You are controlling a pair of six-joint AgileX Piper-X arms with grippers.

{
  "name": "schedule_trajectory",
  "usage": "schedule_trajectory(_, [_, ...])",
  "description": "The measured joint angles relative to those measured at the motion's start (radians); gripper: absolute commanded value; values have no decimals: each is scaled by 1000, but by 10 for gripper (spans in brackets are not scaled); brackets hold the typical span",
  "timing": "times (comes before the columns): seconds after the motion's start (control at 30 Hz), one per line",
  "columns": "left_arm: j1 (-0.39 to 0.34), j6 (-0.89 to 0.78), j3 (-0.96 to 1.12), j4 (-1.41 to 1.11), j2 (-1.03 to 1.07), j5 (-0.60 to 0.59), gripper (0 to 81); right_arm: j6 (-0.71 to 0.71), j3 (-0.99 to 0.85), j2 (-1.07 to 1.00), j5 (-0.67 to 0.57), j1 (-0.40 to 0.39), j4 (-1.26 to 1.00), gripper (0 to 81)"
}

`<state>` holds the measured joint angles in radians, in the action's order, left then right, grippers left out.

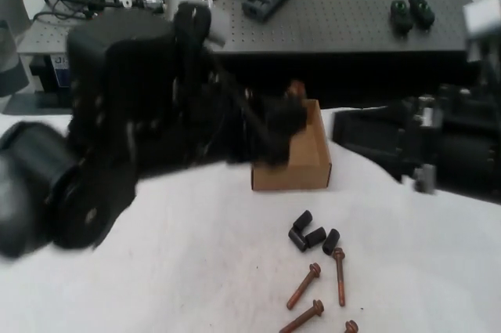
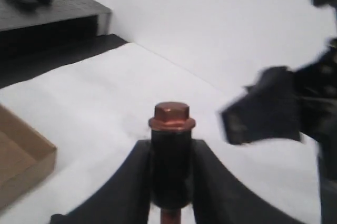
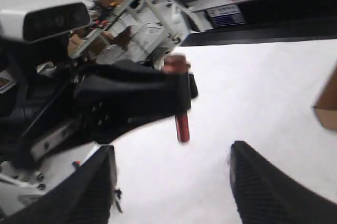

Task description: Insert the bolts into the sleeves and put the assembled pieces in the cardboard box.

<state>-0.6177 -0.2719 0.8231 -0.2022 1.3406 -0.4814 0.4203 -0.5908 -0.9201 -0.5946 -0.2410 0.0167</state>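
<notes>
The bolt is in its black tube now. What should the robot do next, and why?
Probably ease it over the cardboard box and let go. The left hand is shut on the sleeve, the bolt is already through it, and the open box sits right beside.

In the high view, much of the cardboard box (image 1: 313, 162) is being covered by the left arm (image 1: 141, 114), which is itself being smeared by blur. A loose bolt (image 1: 351, 326) is being cut off by the lower edge. In the left wrist view, the sleeve (image 2: 171, 166) is being hidden on both sides by the fingers (image 2: 131, 182) of the left tool (image 2: 171, 147) clamped round it, and the shank of the held bolt (image 2: 171, 116) is being cropped by the picture's edge. The right tool (image 2: 247, 116) is being blurred there. In the right wrist view, that tool's fingers (image 3: 263, 187) are being cut off at the edge, and the cardboard box is being cropped to a corner.
</notes>
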Motion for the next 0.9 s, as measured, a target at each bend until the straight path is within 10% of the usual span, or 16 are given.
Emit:
schedule_trajectory(0.53, [64, -248, 1263, 665, 1075, 117, 2, -172, 0, 124, 371, 204, 655, 451])
schedule_trajectory(0.9, [64, -272, 1392, 806, 1181, 141, 272, -185, -32, -278, 448, 176, 560, 451])
